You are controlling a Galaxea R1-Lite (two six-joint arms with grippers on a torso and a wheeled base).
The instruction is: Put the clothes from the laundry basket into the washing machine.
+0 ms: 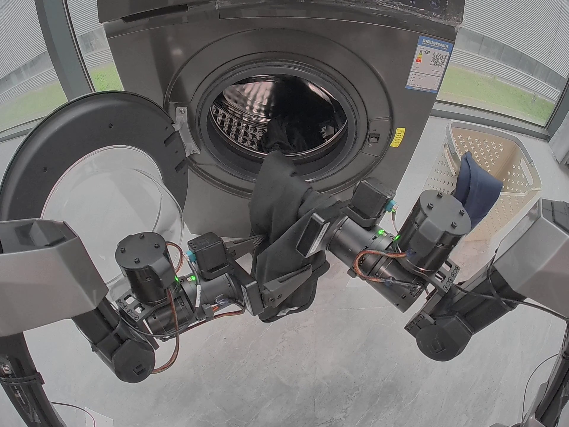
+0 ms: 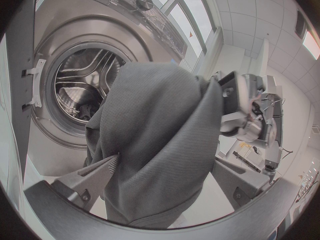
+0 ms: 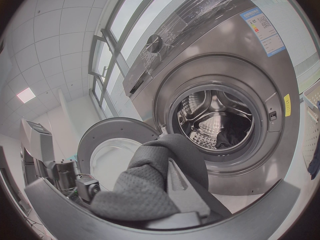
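The washing machine [image 1: 355, 48] wears a brushed, satin grey metal shell; its drum [image 1: 237, 123] is polished, perforated steel. The dark garment [image 1: 278, 209] is matt, fine-mesh cloth. The laundry basket [image 1: 521, 173] is cream matt plastic. The floor [image 1: 332, 363] is glossy, stone-look tile.

A dark grey garment [image 1: 278, 209] hangs crumpled before the open washing machine [image 1: 355, 48]; a navy garment [image 1: 477, 188] drapes over the cream laundry basket [image 1: 515, 167] rim.
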